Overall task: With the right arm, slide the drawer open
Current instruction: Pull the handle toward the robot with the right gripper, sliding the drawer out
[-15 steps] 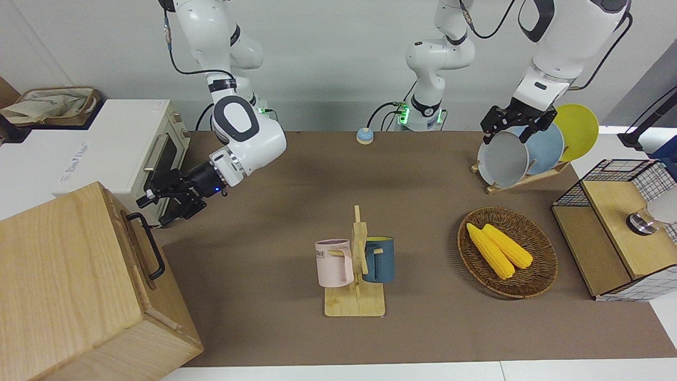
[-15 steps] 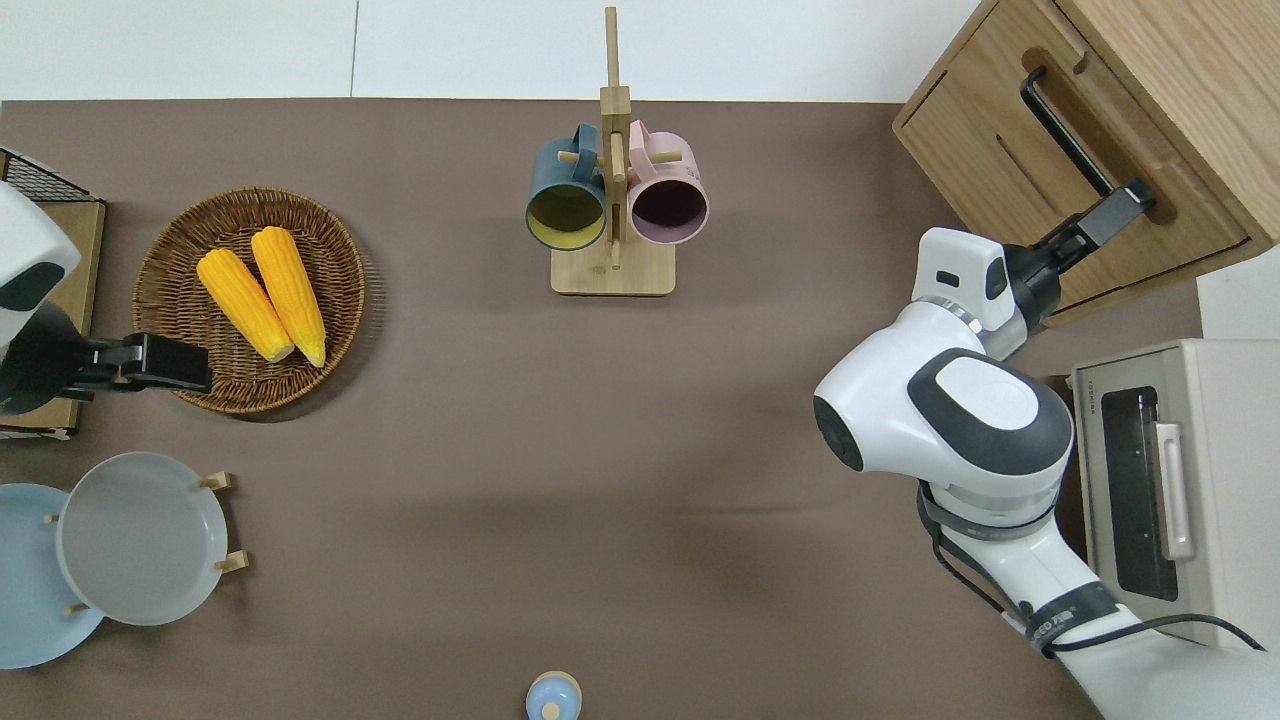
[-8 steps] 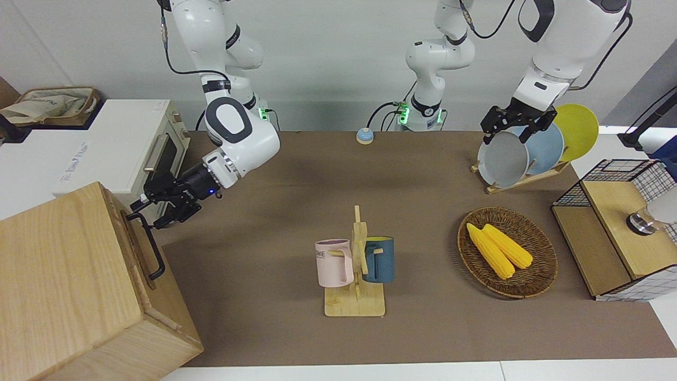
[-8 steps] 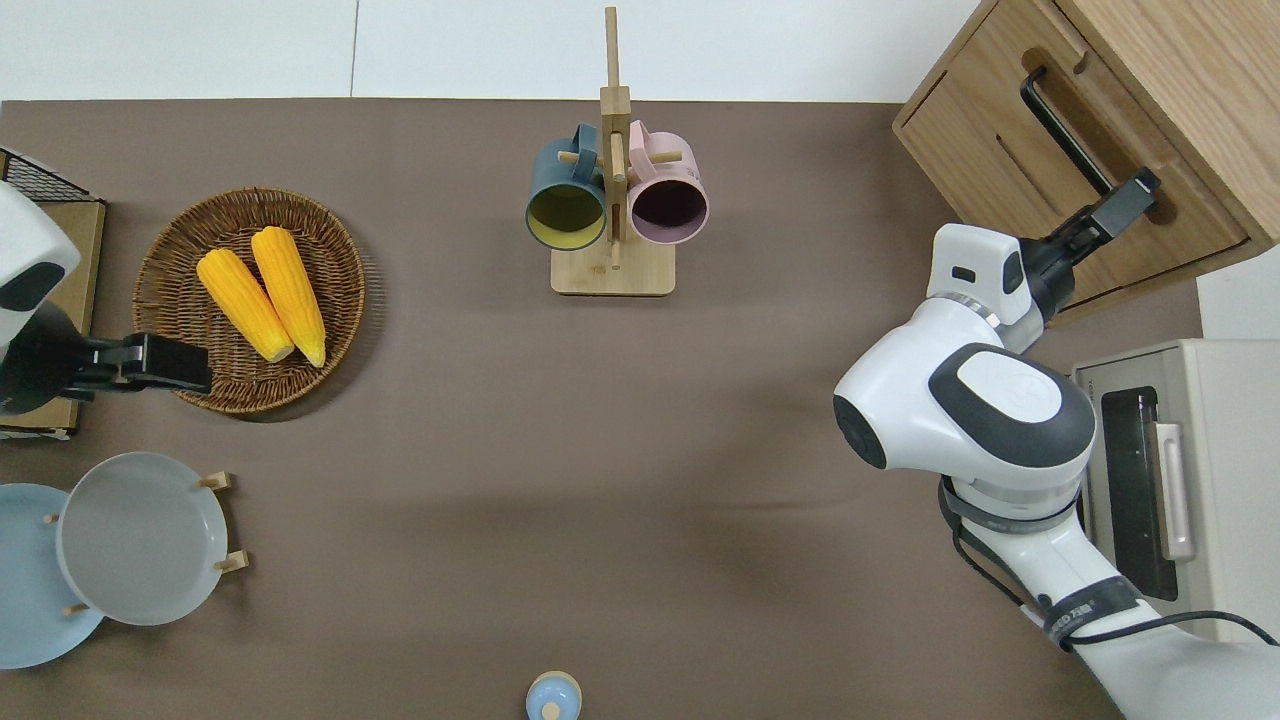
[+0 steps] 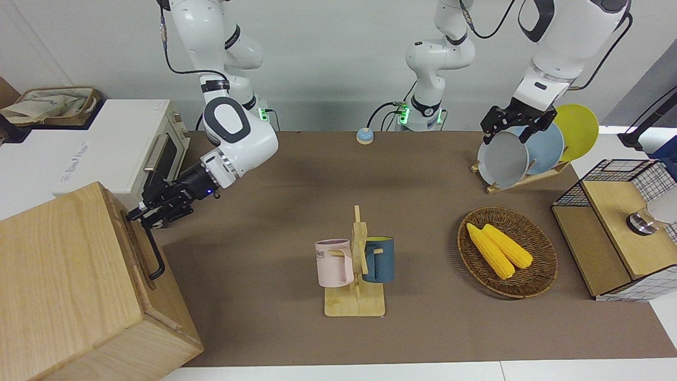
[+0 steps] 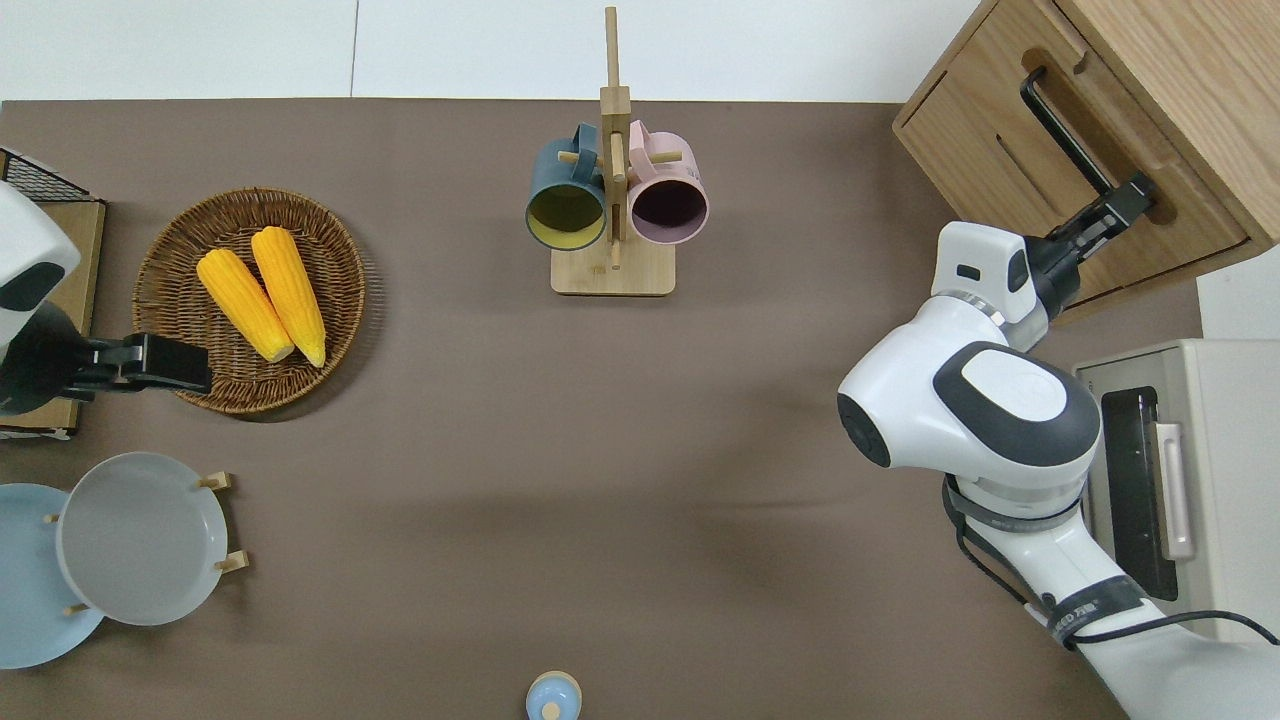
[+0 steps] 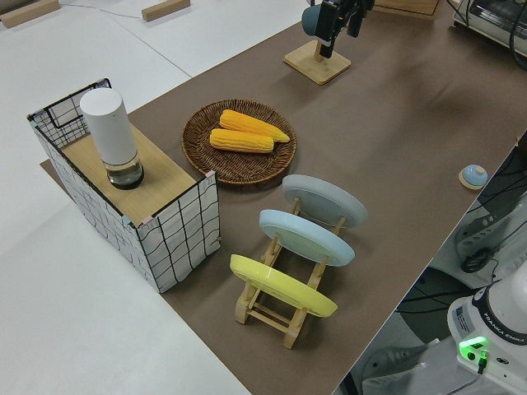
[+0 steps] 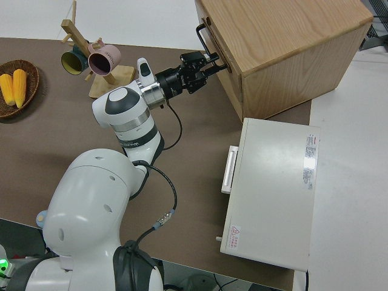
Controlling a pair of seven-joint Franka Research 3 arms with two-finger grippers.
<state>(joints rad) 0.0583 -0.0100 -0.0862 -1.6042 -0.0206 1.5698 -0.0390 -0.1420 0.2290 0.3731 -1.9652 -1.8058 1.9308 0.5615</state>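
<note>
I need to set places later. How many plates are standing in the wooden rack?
3, all upright in the wooden rack at the left arm's end of the table: the round grey plate, the round light-blue plate, then the round yellow plate. None looks hidden.

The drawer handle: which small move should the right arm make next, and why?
Probably close the jaws on the handle. The right gripper is at the bar's end nearer the robots, and the drawer looks shut. I cannot tell whether the bar is gripped already.

You can read the letters "ME" on the pink mug [image 5: 334, 263]. The white oven [image 5: 95, 151] has writing on top, but it is too small to read.
</note>
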